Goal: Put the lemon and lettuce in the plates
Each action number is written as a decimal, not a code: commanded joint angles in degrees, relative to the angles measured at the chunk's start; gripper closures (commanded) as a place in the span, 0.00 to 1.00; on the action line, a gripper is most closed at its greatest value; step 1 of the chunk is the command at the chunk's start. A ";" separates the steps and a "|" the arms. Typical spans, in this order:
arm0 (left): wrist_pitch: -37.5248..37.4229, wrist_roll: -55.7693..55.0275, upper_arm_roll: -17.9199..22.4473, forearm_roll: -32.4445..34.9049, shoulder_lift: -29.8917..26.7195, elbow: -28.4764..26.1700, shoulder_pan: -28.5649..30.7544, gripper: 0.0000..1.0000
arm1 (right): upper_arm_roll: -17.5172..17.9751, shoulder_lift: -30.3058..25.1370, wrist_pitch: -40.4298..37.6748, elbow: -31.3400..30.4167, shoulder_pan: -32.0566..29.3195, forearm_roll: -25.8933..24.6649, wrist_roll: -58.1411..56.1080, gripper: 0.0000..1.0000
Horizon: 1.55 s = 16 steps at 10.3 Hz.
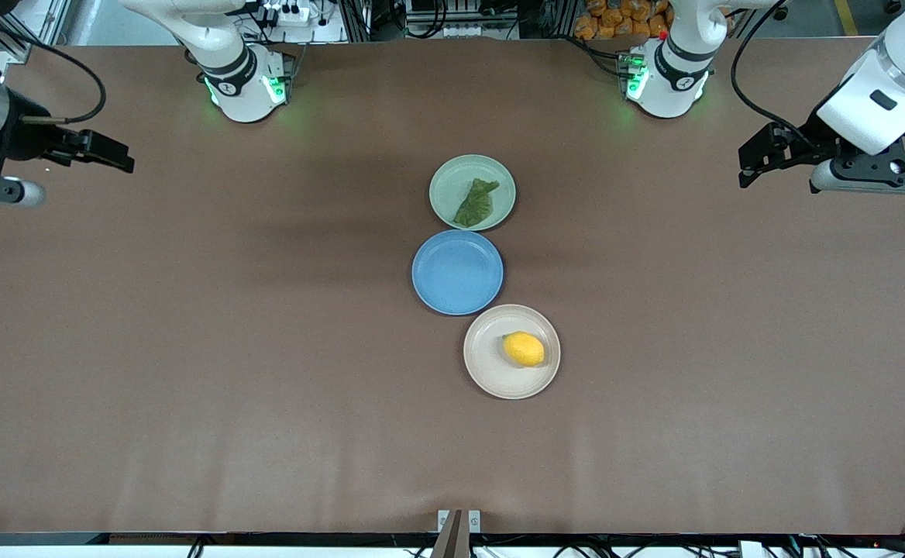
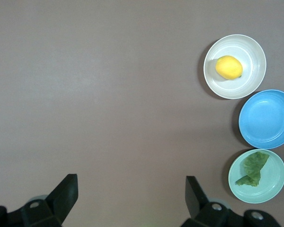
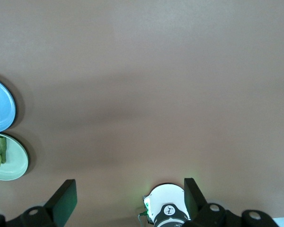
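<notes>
Left gripper (image 1: 748,161) spread, empty, over the table's left-arm end; right gripper (image 1: 115,151) spread, empty, over its right-arm end | lemon (image 1: 524,349) in beige plate (image 1: 483,372); lettuce (image 1: 476,203) in green plate (image 1: 445,186) | both lie centrally between the arms; nothing seems left to grasp

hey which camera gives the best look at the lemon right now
The left wrist view shows the lemon best: it sits large and unobstructed in the beige plate. The front view also shows the lemon whole in that plate, only smaller. The right wrist view does not show it at all.
</notes>
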 commanded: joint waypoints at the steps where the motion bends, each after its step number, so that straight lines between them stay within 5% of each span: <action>1: -1.10 0.44 -0.04 0.91 0.32 0.93 -0.10 0.00 | 0.64 1.41 -1.23 2.37 -1.44 1.30 -0.62 0.00; 7: -1.10 0.53 -0.04 0.91 0.40 1.02 -0.01 0.00 | 0.64 1.68 5.45 2.63 -1.71 0.86 -0.70 0.00; 16: -1.10 0.71 -0.04 0.38 0.84 1.11 -0.01 0.00 | 0.64 1.68 5.54 2.54 -1.53 0.86 -0.70 0.00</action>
